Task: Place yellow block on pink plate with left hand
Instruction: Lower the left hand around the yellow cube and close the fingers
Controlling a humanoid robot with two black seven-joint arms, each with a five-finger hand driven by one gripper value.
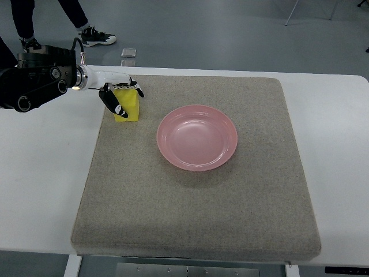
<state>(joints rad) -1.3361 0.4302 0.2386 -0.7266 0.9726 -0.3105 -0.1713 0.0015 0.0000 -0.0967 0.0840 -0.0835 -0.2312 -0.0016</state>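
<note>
Counted in top view: 1 yellow foam-like block (128,106), 1 round pink plastic plate (197,137), 1 grey-beige square felt mat (230,213), 1 white table (40,190), 1 robot hand. Rt arm is not seen.

The left hand (118,95), white w/ black fingers, is reached in from the picture's left edge on a black arm, over the mat's far-left corner. Its fingers (110,101) are wrapped round the yellow block: dark digits are laid down the block's left face and across its top, so the block is grasped. The block is seen at the mat's far-left area, near the mat's left edge. Whether its base is touching the mat or lifted just clear cannot be told.

The plate is set upright near mat centre, a bit toward the far side, empty, well apart from the block to its right. Between block and plate bare mat is seen.

Edges/room: mat is laid on the table w/ wide white margins left and right; its near edge is seen close to the table's near edge. Near half of the mat is open, also the whole right strip beside the plate. Beyond the table, on the grey floor, a person's legs and dark shoes (97,38) are seen at top left, plus 1 small grey squarish object (129,52) just past the far table edge.
</note>
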